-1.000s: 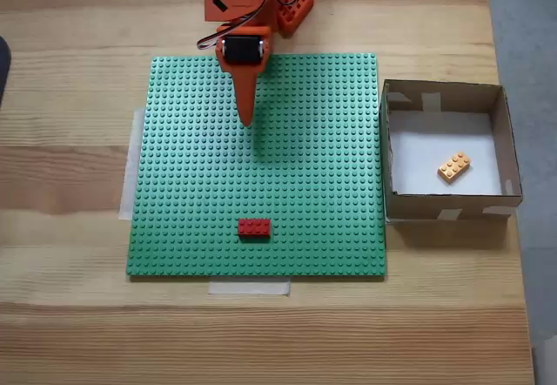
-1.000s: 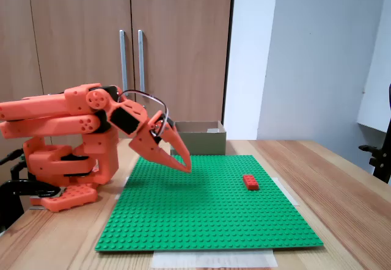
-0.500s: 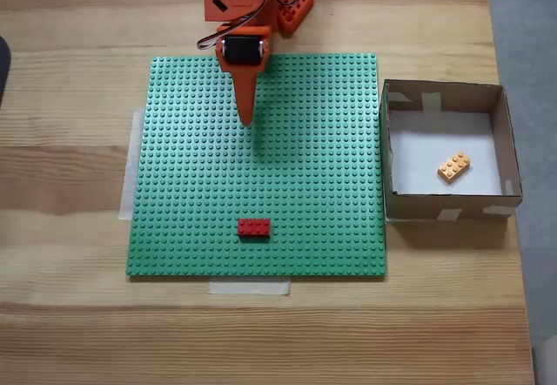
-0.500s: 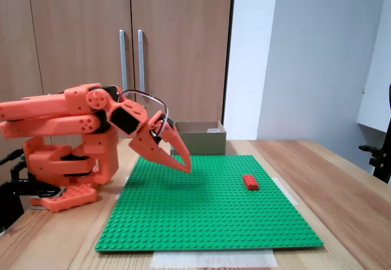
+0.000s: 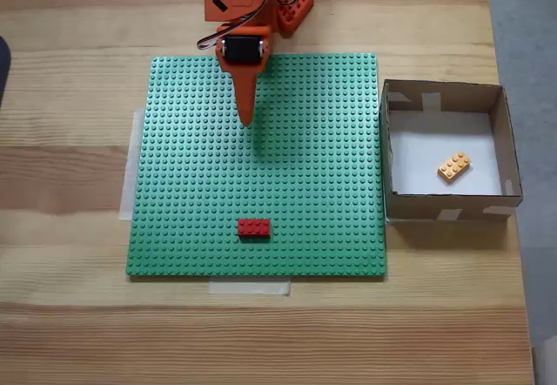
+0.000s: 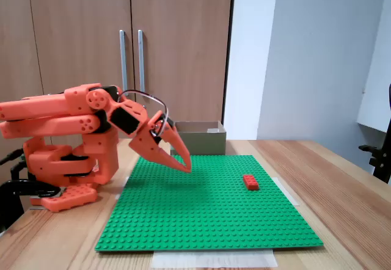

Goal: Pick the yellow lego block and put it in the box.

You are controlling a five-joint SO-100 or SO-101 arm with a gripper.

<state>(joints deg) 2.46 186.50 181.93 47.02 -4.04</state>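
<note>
The yellow lego block [image 5: 453, 166] lies tilted on the white floor of the box [image 5: 445, 206], which stands to the right of the green baseplate in a fixed view from above. From the side, a fixed view shows the box [image 6: 204, 139] behind the arm, its inside hidden. My orange gripper [image 5: 246, 119] is shut with nothing in it, pointing down over the upper part of the baseplate, well left of the box. In the side view the gripper [image 6: 186, 167] hovers just above the studs.
A green studded baseplate [image 5: 305, 176] is taped to the wooden table. A red brick [image 5: 254, 226] sits on it near its lower edge, also seen as the red brick [image 6: 250, 181] from the side. The arm's base [image 6: 67, 166] stands behind the plate.
</note>
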